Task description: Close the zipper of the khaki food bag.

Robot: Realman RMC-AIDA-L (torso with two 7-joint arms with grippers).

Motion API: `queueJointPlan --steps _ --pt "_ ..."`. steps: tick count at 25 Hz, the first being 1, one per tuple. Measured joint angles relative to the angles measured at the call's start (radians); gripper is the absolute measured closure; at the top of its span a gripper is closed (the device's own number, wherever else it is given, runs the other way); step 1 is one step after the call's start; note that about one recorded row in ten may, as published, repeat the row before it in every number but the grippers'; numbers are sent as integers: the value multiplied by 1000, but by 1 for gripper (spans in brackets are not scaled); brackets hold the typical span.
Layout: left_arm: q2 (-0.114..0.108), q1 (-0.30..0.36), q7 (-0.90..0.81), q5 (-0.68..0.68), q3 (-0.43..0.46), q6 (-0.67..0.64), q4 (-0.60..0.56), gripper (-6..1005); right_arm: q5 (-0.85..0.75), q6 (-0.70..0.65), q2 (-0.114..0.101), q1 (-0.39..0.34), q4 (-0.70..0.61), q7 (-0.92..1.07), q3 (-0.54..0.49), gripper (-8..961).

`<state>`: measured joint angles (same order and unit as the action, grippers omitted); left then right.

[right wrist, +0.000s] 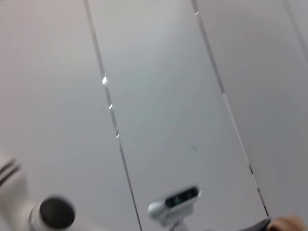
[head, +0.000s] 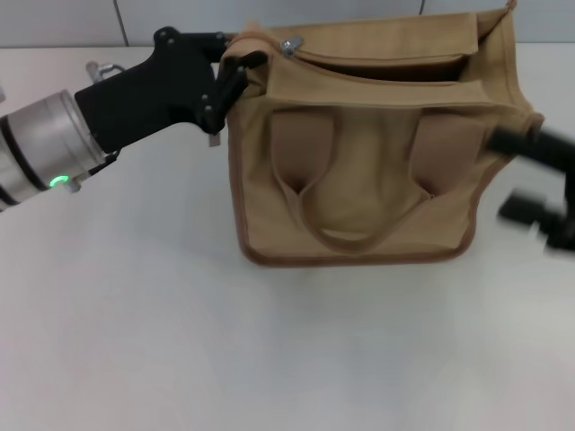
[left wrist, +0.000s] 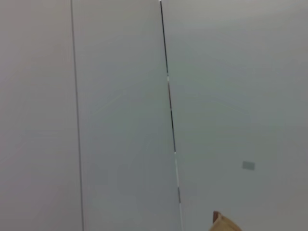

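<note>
The khaki food bag (head: 368,171) stands upright on the white table (head: 180,341), with its handles hanging down the front. Its top is open, with a dark gap along the zipper (head: 386,61). The silver slider (head: 290,43) sits at the zipper's left end. My left gripper (head: 235,74) is shut on the bag's upper left corner, just left of the slider. My right gripper (head: 510,175) is blurred and open at the bag's right side, with its upper finger at the bag's edge. A scrap of khaki fabric shows in the left wrist view (left wrist: 224,224) and in the right wrist view (right wrist: 288,224).
A grey panelled wall (head: 359,9) runs behind the table. Both wrist views show mostly wall panels. A small camera on a mount (right wrist: 174,203) and a round white fixture (right wrist: 55,212) show in the right wrist view.
</note>
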<state>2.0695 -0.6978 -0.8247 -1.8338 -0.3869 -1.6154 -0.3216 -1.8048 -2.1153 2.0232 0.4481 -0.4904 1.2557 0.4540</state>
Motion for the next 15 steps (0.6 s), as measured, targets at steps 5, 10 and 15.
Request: queueJointPlan --steps 5,10,15 --pt "-1 30 7 6 3 3 0 990 37 73 -35 87 -6 242 5 130" --pt "-2 48 7 14 4 9 0 990 28 186 -60 191 -13 407 44 130" --pt "-1 52 7 14 4 29 7 990 28 327 -76 279 -25 563 135 130"
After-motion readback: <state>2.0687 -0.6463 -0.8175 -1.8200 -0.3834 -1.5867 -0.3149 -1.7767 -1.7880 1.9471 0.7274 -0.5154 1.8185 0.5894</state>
